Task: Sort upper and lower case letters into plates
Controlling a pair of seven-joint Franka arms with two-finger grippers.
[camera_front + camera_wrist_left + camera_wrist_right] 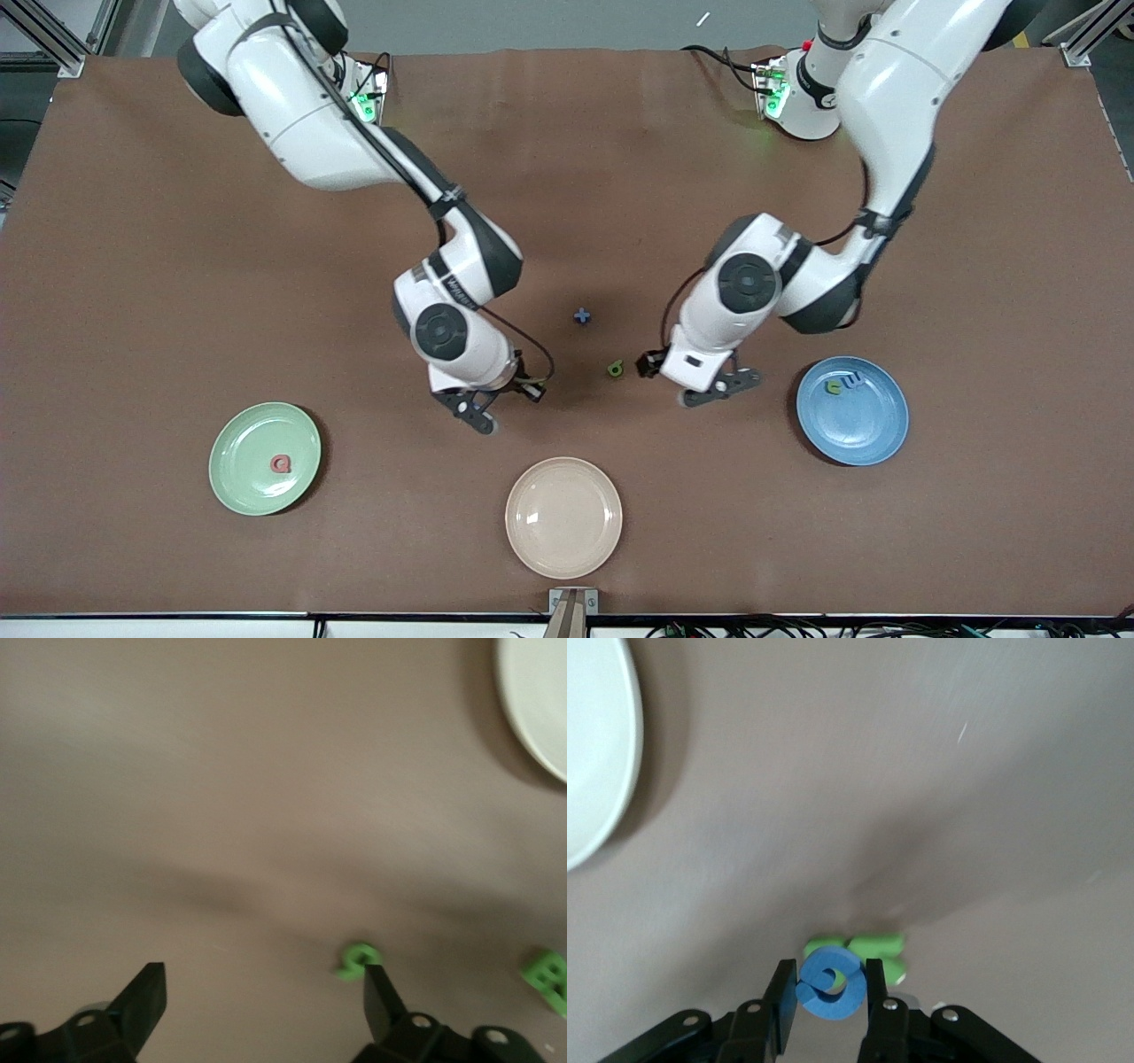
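My right gripper [829, 966] is shut on a round blue letter [852, 999] and holds it just above green letters [879, 947] lying on the table. In the front view this gripper [474, 414] is over the table between the pale green plate [239, 483] and the cream plate. My left gripper [263, 973] is open and empty; a green letter [358, 958] lies by one fingertip, another green letter [547, 980] farther off. In the front view this gripper [719, 390] is beside the blue plate [864, 439]. The green plate holds a pink-red letter [281, 464]. The blue plate holds a green letter [834, 386] and a blue letter [854, 381].
A cream-beige plate [563, 517] lies empty near the front edge of the table, between the two other plates. A small blue letter [582, 315] and a green letter [616, 367] lie on the brown table between the two arms.
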